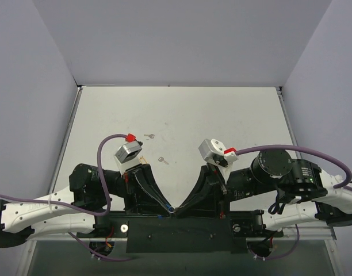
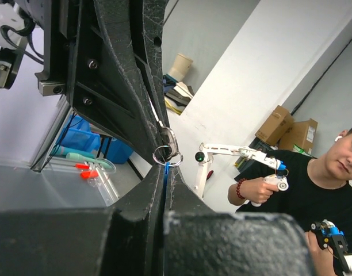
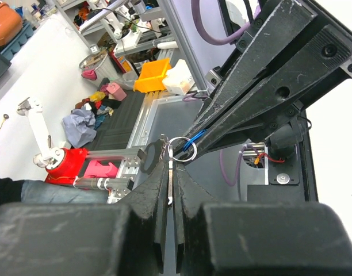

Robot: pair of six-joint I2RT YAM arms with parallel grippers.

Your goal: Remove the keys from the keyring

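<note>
Off, we count two: far key (image 1: 149,136) and near key (image 1: 163,160), on table (image 1: 222,115). Remaining: keyring (image 2: 167,155), one key still on it, pinched by closed right gripper; blue tag (image 2: 165,170) pinched by closed left gripper (image 2: 165,179).

Expect matt black plastic on the fingers of the left gripper (image 2: 165,168) and right gripper (image 3: 171,170): rough, grainy, scuffed pale. The keyring (image 3: 183,148) is thin, glossy silvery metal wire; the tag (image 3: 194,137) is smooth blue plastic. You see two loose keys (image 1: 148,136) of silvery metal on the matt off-white table (image 1: 222,115).
</note>
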